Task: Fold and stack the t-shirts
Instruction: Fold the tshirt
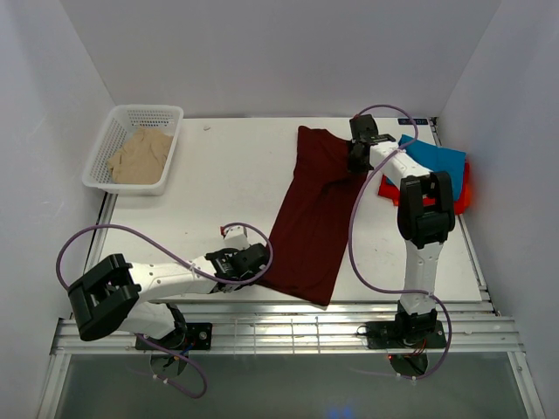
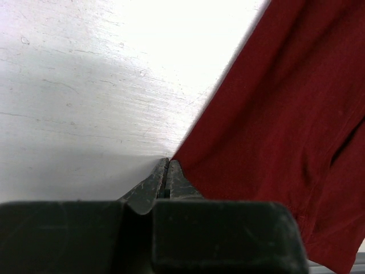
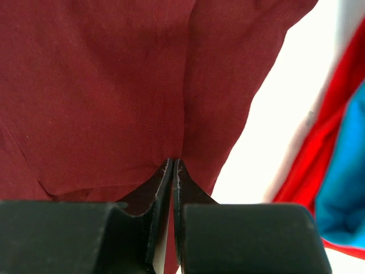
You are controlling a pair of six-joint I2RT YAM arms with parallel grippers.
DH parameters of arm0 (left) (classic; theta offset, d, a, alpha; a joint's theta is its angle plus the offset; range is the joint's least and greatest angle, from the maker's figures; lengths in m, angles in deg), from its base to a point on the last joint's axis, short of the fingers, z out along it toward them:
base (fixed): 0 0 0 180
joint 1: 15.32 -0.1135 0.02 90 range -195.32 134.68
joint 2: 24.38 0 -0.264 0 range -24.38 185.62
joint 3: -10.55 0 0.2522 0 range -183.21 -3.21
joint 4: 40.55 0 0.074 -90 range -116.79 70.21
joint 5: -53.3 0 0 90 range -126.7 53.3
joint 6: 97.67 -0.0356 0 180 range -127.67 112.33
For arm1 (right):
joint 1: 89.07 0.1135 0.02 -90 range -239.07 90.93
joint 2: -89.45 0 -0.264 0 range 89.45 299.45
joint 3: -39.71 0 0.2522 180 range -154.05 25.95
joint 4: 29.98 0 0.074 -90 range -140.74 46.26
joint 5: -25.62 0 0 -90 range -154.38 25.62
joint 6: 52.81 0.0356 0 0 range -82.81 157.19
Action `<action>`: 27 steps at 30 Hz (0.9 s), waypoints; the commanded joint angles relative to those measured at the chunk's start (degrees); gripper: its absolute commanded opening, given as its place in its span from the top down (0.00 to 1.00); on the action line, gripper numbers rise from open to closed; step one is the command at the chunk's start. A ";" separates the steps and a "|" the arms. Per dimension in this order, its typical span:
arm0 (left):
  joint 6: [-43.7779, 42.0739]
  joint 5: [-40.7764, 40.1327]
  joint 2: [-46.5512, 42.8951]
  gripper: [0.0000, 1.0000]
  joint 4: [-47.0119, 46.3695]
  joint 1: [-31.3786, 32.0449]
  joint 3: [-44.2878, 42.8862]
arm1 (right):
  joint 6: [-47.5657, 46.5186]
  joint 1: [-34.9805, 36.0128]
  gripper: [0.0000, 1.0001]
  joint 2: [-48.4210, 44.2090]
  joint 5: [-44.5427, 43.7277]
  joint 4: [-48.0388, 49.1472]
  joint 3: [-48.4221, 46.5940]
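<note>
Left wrist: left end effector [image 2: 167, 162] closed against maroon shirt [image 2: 274, 114] edge. Right end effector [image 3: 173, 163] closed, pinching it.

Robotics lab test cell: plain white panel walls [image 1: 262, 52] rise beyond the right claw [image 1: 356, 164], boxing a white table [image 1: 218, 192]; aluminium mounting rails [image 1: 288, 336] run behind the left claw [image 1: 264, 262].

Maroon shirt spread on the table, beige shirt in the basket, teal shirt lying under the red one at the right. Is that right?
Not quite. The teal shirt lies on top of the red shirt, not under it, as the top view shows. The maroon shirt is spread on the table and the beige shirt is in the basket.
</note>
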 commanded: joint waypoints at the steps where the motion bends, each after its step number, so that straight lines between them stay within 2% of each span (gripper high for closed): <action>1: 0.88 0.13 -1.61 1.00 2.95 0.11 1.37 | 0.68 -0.37 0.92 -4.29 -3.63 -0.64 1.15; 8: -3.85 -3.64 -1.96 1.00 1.64 0.11 -4.24 | 0.86 -0.55 0.91 -2.28 -3.46 -2.05 -0.52; 14: -16.50 -7.25 1.98 1.00 -5.57 0.11 -16.10 | 2.00 -0.64 0.90 -1.83 -5.57 -4.94 -0.96; 16: -21.34 -7.87 4.27 1.00 -8.64 0.11 -21.09 | 2.00 -0.64 0.82 -1.83 -5.48 -5.21 -0.87; 17: -22.83 -8.04 6.89 1.00 -9.78 0.02 -22.52 | 2.00 -0.64 0.73 -1.57 -5.48 -5.47 -0.87; 20: -28.98 -8.22 11.03 1.00 -16.11 -0.06 -25.95 | 1.65 -0.64 0.62 -1.39 -4.52 -5.22 -1.05; 24: -33.91 -8.84 19.46 1.00 -25.67 -1.03 -27.10 | 0.25 -0.64 0.54 -1.83 -1.88 -2.94 -2.36; 27: -35.67 -8.75 23.60 1.00 -28.42 -2.09 -28.59 | -1.33 -0.64 0.49 -1.83 2.16 0.83 -3.16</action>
